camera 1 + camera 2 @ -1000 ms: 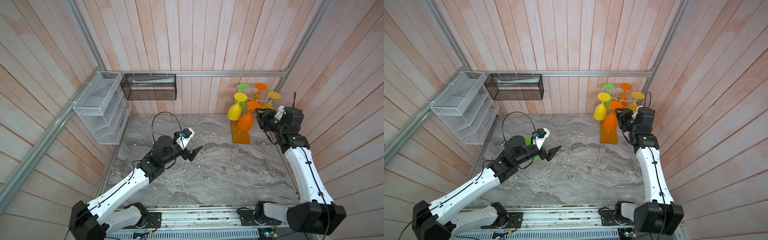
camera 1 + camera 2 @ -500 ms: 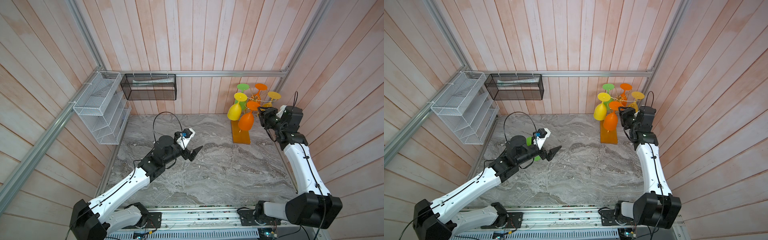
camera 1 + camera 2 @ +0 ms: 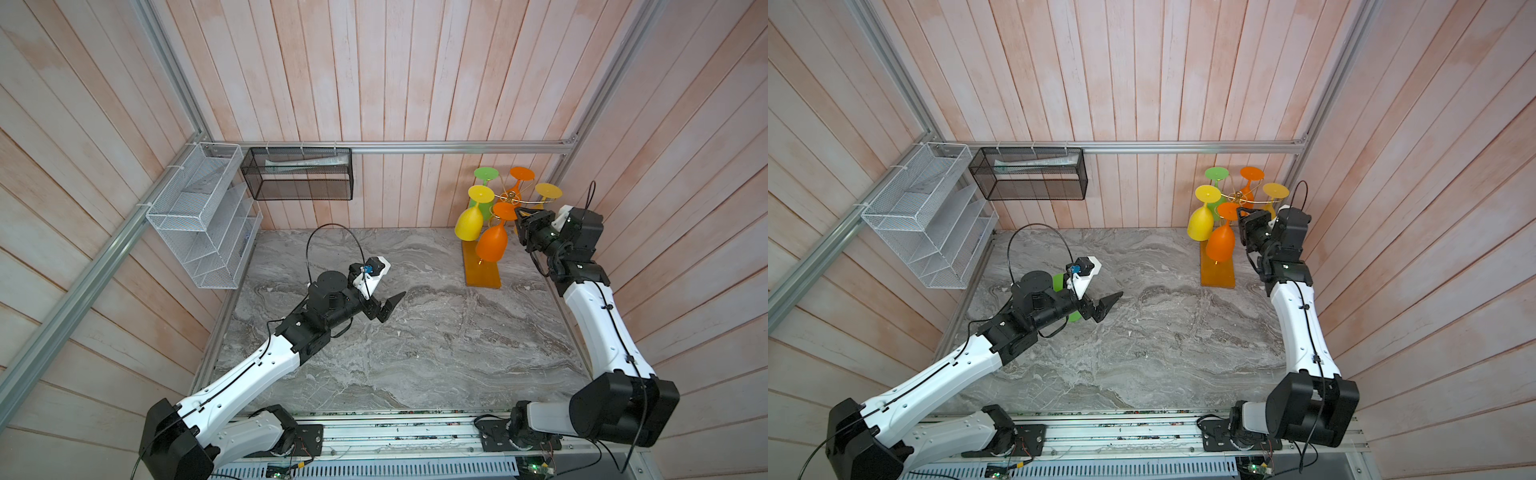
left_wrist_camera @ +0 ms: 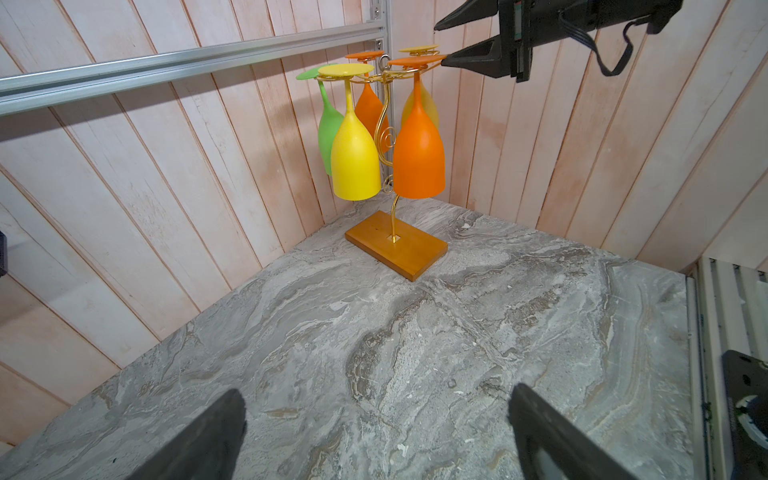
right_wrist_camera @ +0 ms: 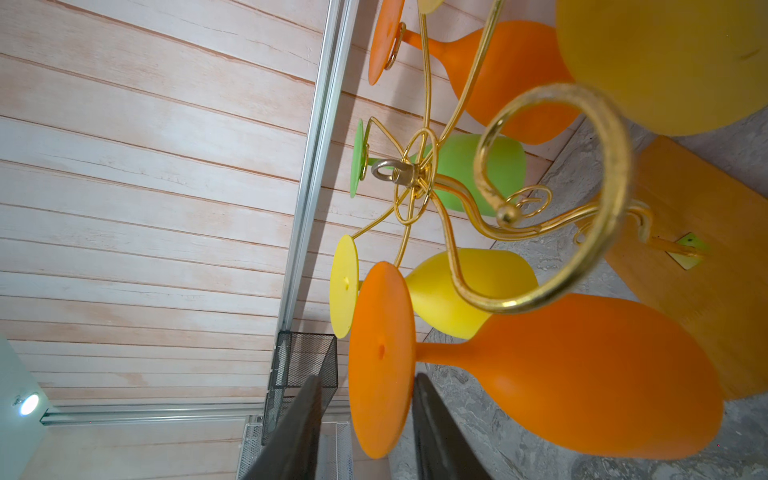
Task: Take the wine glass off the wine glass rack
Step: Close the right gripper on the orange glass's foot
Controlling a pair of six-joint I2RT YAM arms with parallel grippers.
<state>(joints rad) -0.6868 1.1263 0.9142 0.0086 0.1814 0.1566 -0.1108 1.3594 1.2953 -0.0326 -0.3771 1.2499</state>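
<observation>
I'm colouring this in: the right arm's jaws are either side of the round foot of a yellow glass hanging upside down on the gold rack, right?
Wrong colour: it is an orange wine glass, not yellow. The right wrist view shows the jaws of the right gripper either side of its round foot, and it hangs upside down on the gold wine glass rack.
</observation>
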